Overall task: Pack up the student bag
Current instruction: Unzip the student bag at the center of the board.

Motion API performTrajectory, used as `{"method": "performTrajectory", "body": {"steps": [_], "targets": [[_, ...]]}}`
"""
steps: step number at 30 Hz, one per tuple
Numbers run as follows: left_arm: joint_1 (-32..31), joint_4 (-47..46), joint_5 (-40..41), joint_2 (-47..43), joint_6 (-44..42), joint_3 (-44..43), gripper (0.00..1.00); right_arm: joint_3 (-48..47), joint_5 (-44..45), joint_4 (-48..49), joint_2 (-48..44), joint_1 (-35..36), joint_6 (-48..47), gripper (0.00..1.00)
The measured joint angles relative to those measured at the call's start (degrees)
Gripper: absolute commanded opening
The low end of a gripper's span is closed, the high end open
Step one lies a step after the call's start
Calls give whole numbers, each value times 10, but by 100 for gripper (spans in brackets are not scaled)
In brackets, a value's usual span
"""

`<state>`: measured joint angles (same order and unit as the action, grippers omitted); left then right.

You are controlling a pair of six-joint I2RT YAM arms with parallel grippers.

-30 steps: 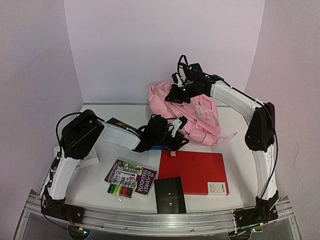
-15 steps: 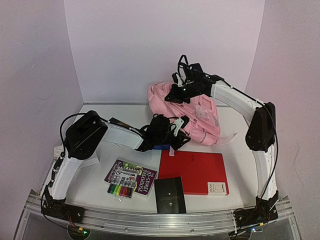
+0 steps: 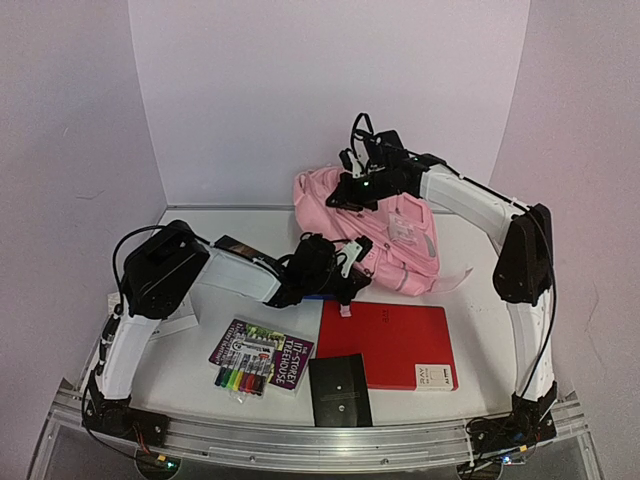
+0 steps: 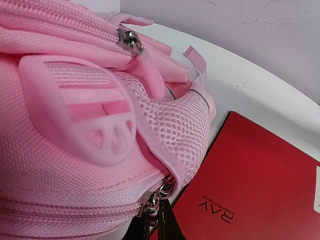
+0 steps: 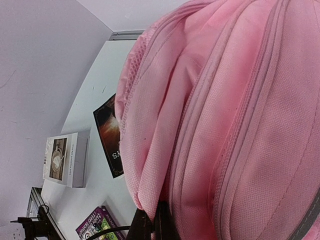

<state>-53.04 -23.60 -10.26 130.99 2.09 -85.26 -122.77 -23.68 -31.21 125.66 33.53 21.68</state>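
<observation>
The student bag (image 3: 395, 230) is a pink backpack lying at the back middle of the table. In the left wrist view the bag (image 4: 60, 170) fills the left of the frame, with a mesh pocket and a metal zip pull (image 4: 151, 201) at its lower edge. My left gripper (image 4: 156, 225) is shut on that zip pull, at the bag's near left corner (image 3: 350, 268). My right gripper (image 3: 352, 190) holds the bag's top left part from above. In the right wrist view it (image 5: 156, 222) is shut on a fold of the pink fabric (image 5: 150, 170).
A red notebook (image 3: 395, 345) lies just in front of the bag, with a black card (image 3: 340, 390) at its left. A purple book (image 3: 265, 352) and a pack of markers (image 3: 240, 380) lie front left. A dark book (image 5: 107, 135) and a white box (image 5: 65, 160) sit further left.
My left gripper has closed onto the zip pull at the bag's near corner. The right gripper has shifted slightly left with the bag's top still in its grip.
</observation>
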Motion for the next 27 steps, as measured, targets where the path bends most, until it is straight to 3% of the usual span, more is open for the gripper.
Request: {"method": "performTrajectory", "body": {"steps": [5, 17, 27], "targets": [[-6, 16, 18, -54, 21, 47, 0, 32, -10, 21, -25, 3, -24, 0], [-6, 79, -13, -94, 81, 50, 0, 96, -30, 44, -73, -4, -87, 0], [41, 89, -134, -153, 197, 82, 0, 135, -54, 65, -76, -4, -140, 0]]}}
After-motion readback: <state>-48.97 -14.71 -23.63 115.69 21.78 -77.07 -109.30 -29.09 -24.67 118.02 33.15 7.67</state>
